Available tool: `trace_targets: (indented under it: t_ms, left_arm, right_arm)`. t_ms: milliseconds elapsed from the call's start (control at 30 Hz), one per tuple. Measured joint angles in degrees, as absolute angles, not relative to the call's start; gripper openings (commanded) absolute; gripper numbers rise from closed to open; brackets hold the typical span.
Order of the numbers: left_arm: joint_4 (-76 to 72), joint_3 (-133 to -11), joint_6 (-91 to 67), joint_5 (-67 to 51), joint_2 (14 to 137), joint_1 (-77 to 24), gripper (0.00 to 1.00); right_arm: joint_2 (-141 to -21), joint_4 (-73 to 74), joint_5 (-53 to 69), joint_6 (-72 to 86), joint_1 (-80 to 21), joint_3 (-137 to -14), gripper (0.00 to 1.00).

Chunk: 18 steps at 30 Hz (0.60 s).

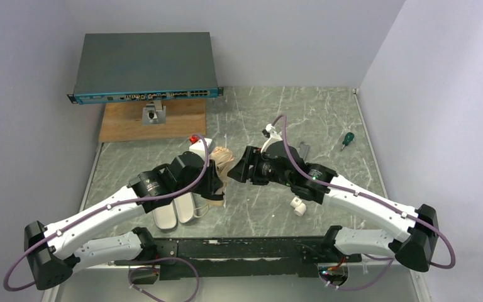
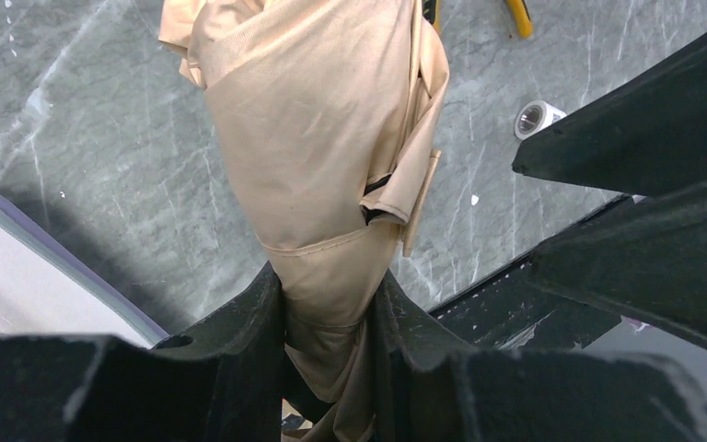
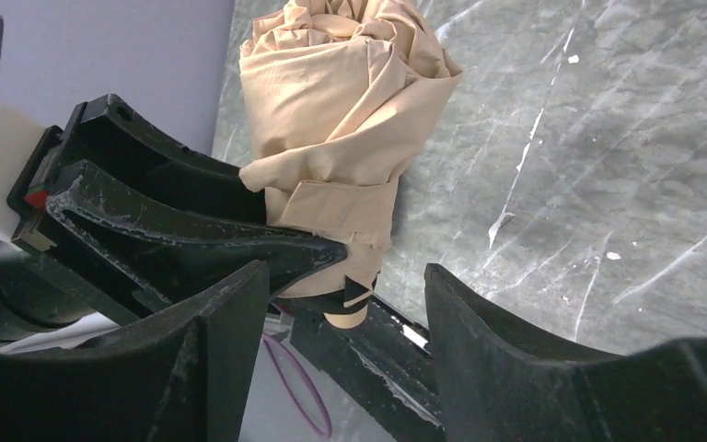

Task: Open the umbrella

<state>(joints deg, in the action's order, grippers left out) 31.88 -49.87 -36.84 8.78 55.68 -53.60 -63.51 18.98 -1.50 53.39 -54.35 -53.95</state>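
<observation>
Left gripper (image 2: 327,304) clamps the umbrella (image 2: 313,138) low; right gripper (image 3: 341,285) gapes, empty. I'd centre its jaws before closing.

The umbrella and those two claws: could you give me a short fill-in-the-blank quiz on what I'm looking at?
1. The gripper clamped on the folded umbrella belongs to the ___ arm.
2. The right gripper faces the umbrella with its jaws ___, gripping nothing.
3. The small pipe fitting lying on the table is ___ in colour.

Missing words: left; open; white.
</observation>
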Motion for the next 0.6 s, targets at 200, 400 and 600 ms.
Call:
trace_targets:
  t_ms: [200, 400, 600]
  left_arm:
    - [31.1, -49.9, -37.8, 8.6, 55.7, -53.8, 0.00]
    - [31.1, -49.9, -38.4, 8.6, 55.9, -54.2, 0.00]
    - [31.0, -49.9, -38.6, 8.6, 56.7, -54.5, 0.00]
  right_arm:
    - [-65.5, 17.8, -2.7, 53.6, -55.0, -54.7, 0.61]
    - [-68.8, 17.2, -2.8, 53.8, -55.2, -56.0, 0.60]
    - [-70.7, 16.6, -2.7, 53.7, -55.9, -56.7, 0.58]
